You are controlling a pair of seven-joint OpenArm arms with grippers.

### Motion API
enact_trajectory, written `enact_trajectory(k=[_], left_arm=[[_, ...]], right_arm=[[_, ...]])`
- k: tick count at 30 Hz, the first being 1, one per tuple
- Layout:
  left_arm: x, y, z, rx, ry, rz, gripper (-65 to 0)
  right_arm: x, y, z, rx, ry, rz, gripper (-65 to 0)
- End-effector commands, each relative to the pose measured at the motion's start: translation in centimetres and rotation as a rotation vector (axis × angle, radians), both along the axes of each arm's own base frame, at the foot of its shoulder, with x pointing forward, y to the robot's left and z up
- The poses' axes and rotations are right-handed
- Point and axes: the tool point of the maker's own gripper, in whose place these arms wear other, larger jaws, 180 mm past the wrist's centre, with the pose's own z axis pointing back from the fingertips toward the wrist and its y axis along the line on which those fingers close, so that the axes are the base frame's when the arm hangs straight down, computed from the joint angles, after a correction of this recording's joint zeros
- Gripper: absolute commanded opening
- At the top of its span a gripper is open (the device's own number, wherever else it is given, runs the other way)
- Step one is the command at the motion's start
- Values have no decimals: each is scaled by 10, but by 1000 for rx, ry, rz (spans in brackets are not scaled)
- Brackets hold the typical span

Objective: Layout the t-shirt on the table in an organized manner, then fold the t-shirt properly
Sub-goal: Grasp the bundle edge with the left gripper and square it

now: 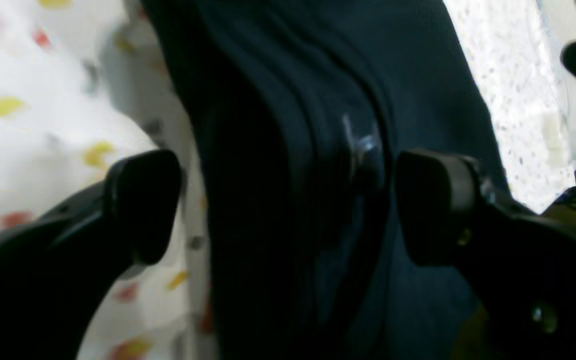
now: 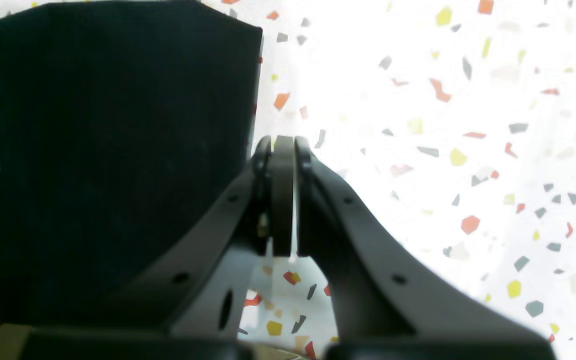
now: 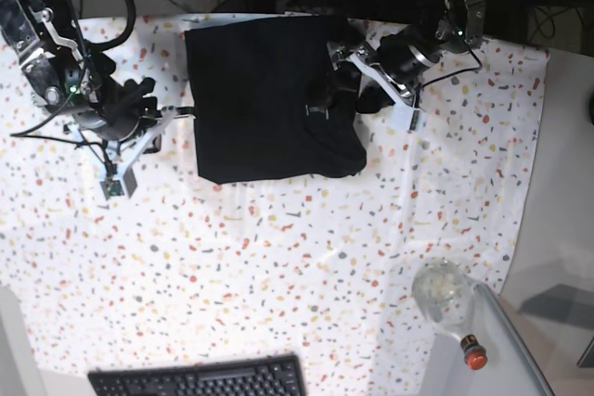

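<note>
Speckled table (image 3: 278, 257) underneath both arms; the black t-shirt (image 3: 264, 99) lies folded between them. Left gripper (image 1: 288, 205) is over its edge, jaws spread wide with a ridge of cloth between them. Right gripper (image 2: 283, 195), jaws pressed together and empty, sits just beside the shirt's other edge.

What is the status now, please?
Left gripper jaws open around t-shirt fabric. Right gripper shut, empty, beside shirt edge. Nothing in the way.

left pincer (image 1: 288, 205) spread wide, right pincer (image 2: 284, 195) closed
</note>
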Motion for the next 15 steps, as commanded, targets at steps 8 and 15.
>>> enact_trajectory(k=[8, 15], left_arm=[[8, -8, -19, 14, 31, -23, 0], [14, 2, -29, 185, 23, -120, -650]], right_arm=[[12, -26, 11, -13, -52, -74, -650], [14, -85, 12, -62, -124, -243, -650]])
